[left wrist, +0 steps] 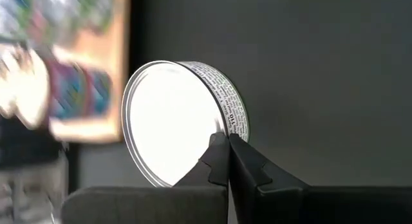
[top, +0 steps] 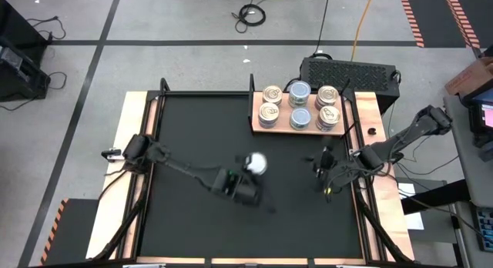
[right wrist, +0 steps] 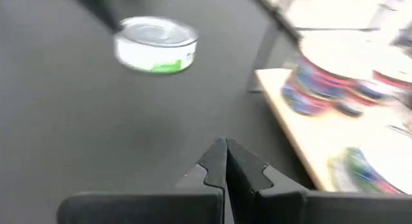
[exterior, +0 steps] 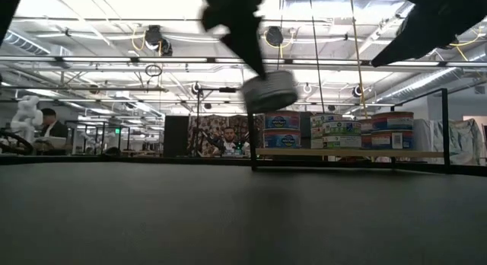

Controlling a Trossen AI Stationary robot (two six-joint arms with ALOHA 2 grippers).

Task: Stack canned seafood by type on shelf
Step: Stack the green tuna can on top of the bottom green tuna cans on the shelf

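A flat tin with a plain silvery lid and a green-white label (left wrist: 170,124) hangs in my left gripper (left wrist: 226,147) over the middle of the black table (top: 200,129). The high view shows this tin (top: 257,162) left of my right gripper (top: 323,174), which is shut and touches nothing. The wooden shelf (top: 260,128) lies at the table's far right. It carries several stacks of tins: gold-lidded stacks (top: 271,103) in the left and right columns, blue-lidded stacks (top: 300,104) in the middle one. My left gripper pinches the tin at its rim (left wrist: 221,126), only at the fingers' free ends, with the fingers nearly closed together. The fingers (exterior: 242,36) slant down onto the rim from above. The tin (exterior: 270,90) is lifted clear of the table, tilted, hanging below the fingertips.
A black ventilated box (top: 350,71) stands behind the shelf, off the table. Thin black rails (top: 204,94) edge the table, with an upright post (exterior: 252,147) at the shelf's left end. Bare black mat lies between the held tin and the shelf. People (exterior: 226,141) show in the room beyond.
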